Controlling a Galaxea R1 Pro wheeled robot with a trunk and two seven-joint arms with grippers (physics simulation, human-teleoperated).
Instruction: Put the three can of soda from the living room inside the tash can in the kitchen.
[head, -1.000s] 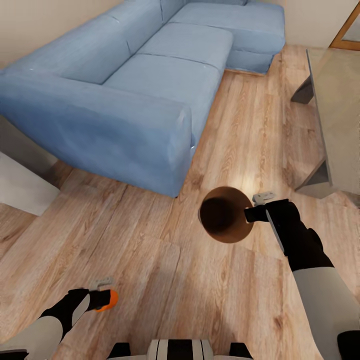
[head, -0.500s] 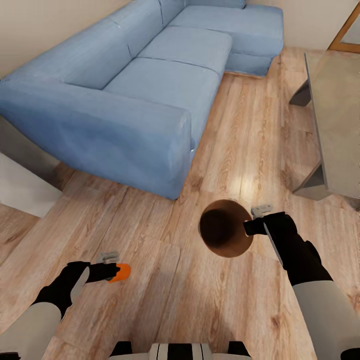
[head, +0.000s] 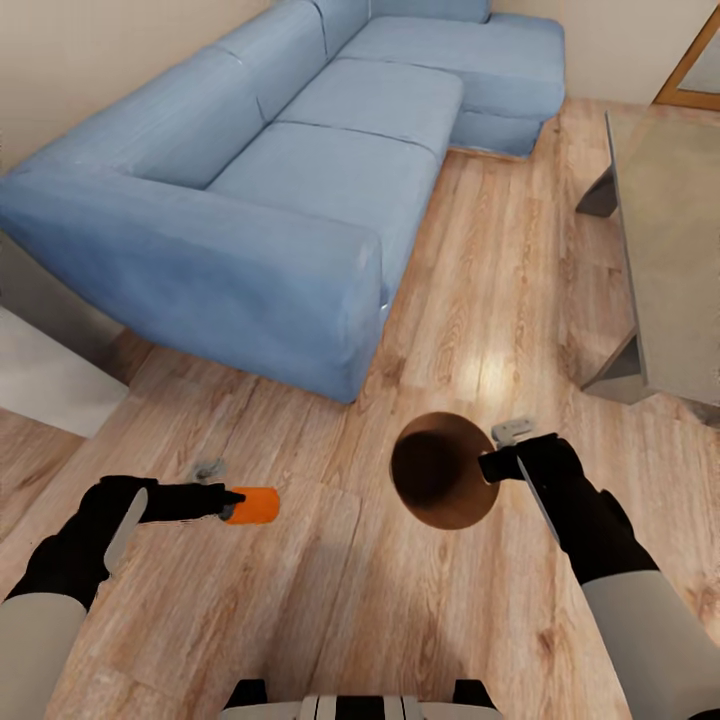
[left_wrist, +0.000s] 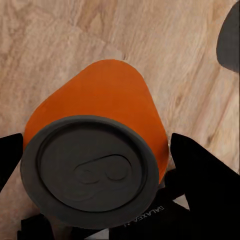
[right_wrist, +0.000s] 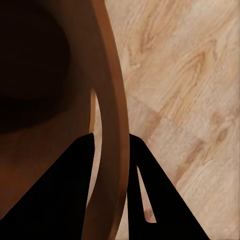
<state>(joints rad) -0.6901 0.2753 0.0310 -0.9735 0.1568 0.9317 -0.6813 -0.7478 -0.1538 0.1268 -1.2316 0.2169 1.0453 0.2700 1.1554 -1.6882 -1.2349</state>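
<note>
The left gripper is closed on the orange soda can, with a finger on each side of the can body; the can lies horizontal above the wood-plank floor. In the left wrist view, the can's dark lid faces the camera. The right gripper is clamped on the rim of the trash can, one finger inside the coppery wall and one outside. The bin is held near the blue sofa corner.
</note>
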